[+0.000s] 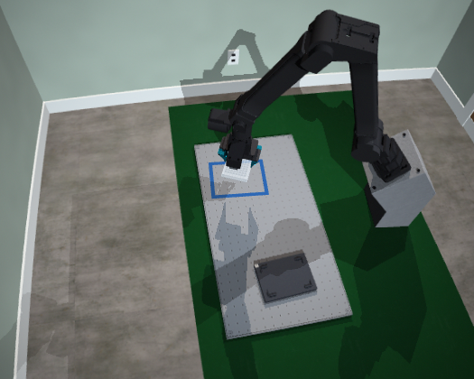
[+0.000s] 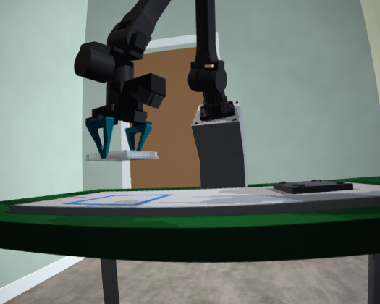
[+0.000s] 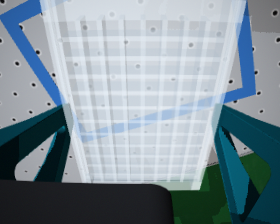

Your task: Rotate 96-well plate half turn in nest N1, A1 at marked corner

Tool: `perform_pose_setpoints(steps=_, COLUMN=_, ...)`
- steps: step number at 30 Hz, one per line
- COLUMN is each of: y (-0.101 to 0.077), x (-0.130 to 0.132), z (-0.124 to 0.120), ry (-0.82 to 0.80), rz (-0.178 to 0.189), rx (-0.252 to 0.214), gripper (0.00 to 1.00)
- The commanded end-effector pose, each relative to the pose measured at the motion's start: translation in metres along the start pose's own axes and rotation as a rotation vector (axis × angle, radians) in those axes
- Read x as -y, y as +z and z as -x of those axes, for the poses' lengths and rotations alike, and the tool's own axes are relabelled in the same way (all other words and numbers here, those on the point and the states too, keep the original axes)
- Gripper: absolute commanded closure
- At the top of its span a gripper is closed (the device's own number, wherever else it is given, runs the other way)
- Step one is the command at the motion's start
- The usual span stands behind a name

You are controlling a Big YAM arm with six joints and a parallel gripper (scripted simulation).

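A matte black arm (image 1: 354, 68) of blocky links ends in a claw (image 2: 119, 152) with teal, triangular open-frame fingers (image 2: 100, 135).

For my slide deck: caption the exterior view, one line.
Gripper holds the 96-well plate level, well above the blue taped outline B1; nest N1 stands vacant.
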State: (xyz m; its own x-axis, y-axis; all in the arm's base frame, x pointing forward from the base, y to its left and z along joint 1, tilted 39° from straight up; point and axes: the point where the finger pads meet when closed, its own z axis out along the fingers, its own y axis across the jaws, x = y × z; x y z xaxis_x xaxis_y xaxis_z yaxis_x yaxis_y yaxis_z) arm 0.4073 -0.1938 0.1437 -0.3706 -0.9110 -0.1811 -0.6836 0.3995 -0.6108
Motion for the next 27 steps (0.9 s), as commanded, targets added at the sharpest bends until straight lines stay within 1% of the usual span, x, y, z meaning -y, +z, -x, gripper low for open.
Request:
perform_pose_setpoints(steps=1, y=-0.0017, x=0.0030, z=0.0061, ry=-0.018, rz=0.005, rx=0.012, gripper=1.00)
perform_pose_setpoints(steps=24, y=-0.0017, x=0.0030, z=0.0061, ry=-0.018, rz=0.005, rx=0.012, gripper=1.00)
perform_pose_setpoints(steps=25, y=0.0027, x=0.0002, z=0.0060, ry=-0.016, rz=0.016, rx=0.012, gripper=1.00)
perform_pose_setpoints(steps=27, y=0.0041, x=0.0029, z=0.0065, ry=-0.017, rz=0.006, rx=0.013, gripper=1.00)
